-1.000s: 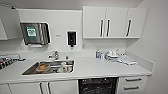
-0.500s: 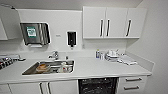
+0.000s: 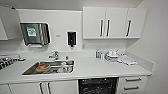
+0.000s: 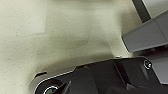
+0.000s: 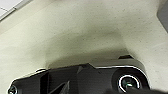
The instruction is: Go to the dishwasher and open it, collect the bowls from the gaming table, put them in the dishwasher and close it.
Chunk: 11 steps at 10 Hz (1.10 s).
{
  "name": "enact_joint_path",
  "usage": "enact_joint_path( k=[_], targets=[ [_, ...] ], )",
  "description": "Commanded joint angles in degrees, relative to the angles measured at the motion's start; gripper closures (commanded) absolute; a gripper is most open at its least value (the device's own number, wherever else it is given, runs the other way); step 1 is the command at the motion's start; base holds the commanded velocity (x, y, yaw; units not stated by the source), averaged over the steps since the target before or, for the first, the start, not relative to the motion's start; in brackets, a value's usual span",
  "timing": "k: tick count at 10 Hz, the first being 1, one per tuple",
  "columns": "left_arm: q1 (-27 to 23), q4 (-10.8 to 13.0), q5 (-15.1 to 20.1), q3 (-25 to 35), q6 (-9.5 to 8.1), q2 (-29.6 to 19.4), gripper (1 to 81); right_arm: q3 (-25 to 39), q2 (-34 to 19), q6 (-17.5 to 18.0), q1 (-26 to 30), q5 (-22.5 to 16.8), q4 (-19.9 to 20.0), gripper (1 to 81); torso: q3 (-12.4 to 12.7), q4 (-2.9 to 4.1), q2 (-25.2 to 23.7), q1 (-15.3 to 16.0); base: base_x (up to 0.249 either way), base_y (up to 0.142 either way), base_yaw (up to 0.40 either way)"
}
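Straight ahead of the robot, low beneath the long white table [image 3: 100,68] that runs wall to wall, the dishwasher [image 3: 98,85] shows as a wide dark rectangle, speckled and black, set between a white cabinet door [image 3: 58,87] and a stack of white drawers with bar handles [image 3: 133,83]. Its lower part falls below the head view, so whether the door is let down already I cannot be sure. Built in under the worktop, the unit faces out toward the robot, its long axis running sideways along the cabinet line, which suits an approach square from the front. Beyond it, a steel sink [image 3: 48,67] sunk into the table holds some crockery and an orange item, and a small heap of white dishes and cloths [image 3: 118,57] sits toward the corner, placed where water and drying space are handy. A black soap dispenser [image 3: 71,38] and a steel paper-towel box [image 3: 35,33] hang on the wall above. Both wrist views look down on pale speckled flooring [image 4: 50,37] past the arms' own dark hardware; whether either tool is released or clenched I cannot tell. No bowls appear near the dishwasher.
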Motion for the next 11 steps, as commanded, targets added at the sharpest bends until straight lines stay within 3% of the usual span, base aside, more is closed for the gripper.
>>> enact_joint_path(
  k=[1,5,6,10,11],
  targets=[
    [-2.2,-0.5,2.1,-6.5,-0.11,4.3,1.0,-3.6,2.1,-0.9,3.1,-1.7,-0.4,1.0,0.0,0.00,0.0,0.0,0.000,0.000,0.000],
    [-2.1,-0.3,2.1,-10.7,-0.02,7.3,1.0,-4.5,3.3,-0.9,2.8,-1.8,-0.4,1.0,0.0,0.00,0.0,0.0,0.000,0.000,0.000],
    [-1.8,-0.1,2.1,-10.7,-0.02,7.5,1.0,-4.5,3.4,-0.9,2.7,-1.8,-0.4,1.0,0.0,0.00,5.7,-3.7,0.000,0.000,0.000],
    [-1.8,0.2,2.2,-10.7,-0.02,8.2,1.0,-4.8,3.4,-0.9,2.4,-1.7,-0.4,1.0,0.0,0.00,8.9,-5.8,0.000,0.000,0.000],
    [-1.8,0.2,2.2,-10.7,-0.02,8.3,1.0,-4.8,3.4,-0.9,2.3,-1.7,-0.4,1.0,0.0,0.00,16.6,-10.8,0.000,0.000,0.000]
  ],
)
